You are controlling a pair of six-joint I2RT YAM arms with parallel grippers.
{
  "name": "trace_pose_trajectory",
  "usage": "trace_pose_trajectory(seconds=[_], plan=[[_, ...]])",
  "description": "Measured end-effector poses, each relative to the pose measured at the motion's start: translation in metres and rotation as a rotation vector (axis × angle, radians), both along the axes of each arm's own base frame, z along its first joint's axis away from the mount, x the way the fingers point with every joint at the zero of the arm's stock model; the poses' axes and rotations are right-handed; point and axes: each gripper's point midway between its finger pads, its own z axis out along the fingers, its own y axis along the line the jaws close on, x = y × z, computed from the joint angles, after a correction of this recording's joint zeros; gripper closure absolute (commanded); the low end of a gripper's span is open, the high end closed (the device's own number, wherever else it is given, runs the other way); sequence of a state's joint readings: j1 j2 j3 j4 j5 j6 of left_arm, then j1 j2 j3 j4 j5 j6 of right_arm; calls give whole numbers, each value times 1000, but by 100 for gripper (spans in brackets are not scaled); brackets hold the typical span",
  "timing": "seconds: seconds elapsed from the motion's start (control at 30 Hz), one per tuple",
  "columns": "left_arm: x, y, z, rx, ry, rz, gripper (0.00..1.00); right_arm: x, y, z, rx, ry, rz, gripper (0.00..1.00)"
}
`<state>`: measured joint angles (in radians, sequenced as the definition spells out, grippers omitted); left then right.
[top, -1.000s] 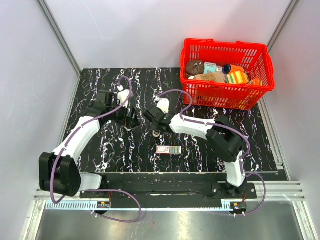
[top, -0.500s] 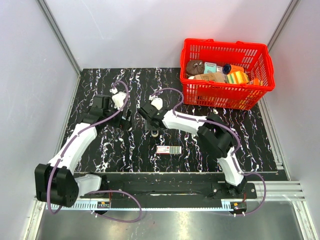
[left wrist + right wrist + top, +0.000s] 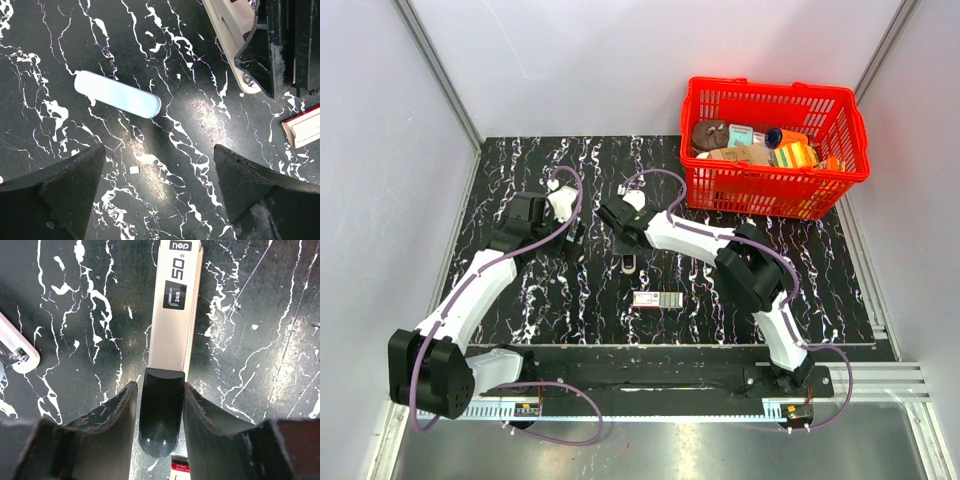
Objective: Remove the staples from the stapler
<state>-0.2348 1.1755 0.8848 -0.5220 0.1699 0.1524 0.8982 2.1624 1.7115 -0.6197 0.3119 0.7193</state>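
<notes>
Right now the stapler (image 3: 172, 305) lies flat on the black marbled table (image 3: 510, 170), near its middle. Its black end sits between the fingers (image 3: 107, 415) of my right gripper (image 3: 160, 386), and the silvery bar runs straight out away from them. The jaws flank that end very tightly, but I cannot tell whether they actually pinch it. My left gripper (image 3: 159, 150) hangs over bare table to the left, jaws spread wide and holding nothing, with a pale blue rounded strip (image 3: 117, 94) lying beyond its fingertips. A small red-and-white box (image 3: 656, 299) lies just nearer me than the stapler, apart from it. A red basket (image 3: 770, 190) stands at the far right.
</notes>
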Motion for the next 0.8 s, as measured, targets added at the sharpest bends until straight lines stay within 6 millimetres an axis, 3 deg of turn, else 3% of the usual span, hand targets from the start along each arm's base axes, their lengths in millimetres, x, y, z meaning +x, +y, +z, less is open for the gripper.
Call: trace_pose_trajectory(seconds=[0.27, 0.47, 0.7, 0.8], plan=[[-3, -1, 4, -2, -18, -6, 9, 7, 3, 0, -7, 3, 19, 68], [-4, -2, 4, -4, -20, -9, 11, 10, 3, 0, -8, 7, 21, 100], [-6, -13, -5, -35, -18, -37, 5, 12, 4, 4, 27, -4, -12, 100], [-14, -26, -14, -57, 1, -78, 2, 7, -2, 15, 67, -9, -50, 100]])
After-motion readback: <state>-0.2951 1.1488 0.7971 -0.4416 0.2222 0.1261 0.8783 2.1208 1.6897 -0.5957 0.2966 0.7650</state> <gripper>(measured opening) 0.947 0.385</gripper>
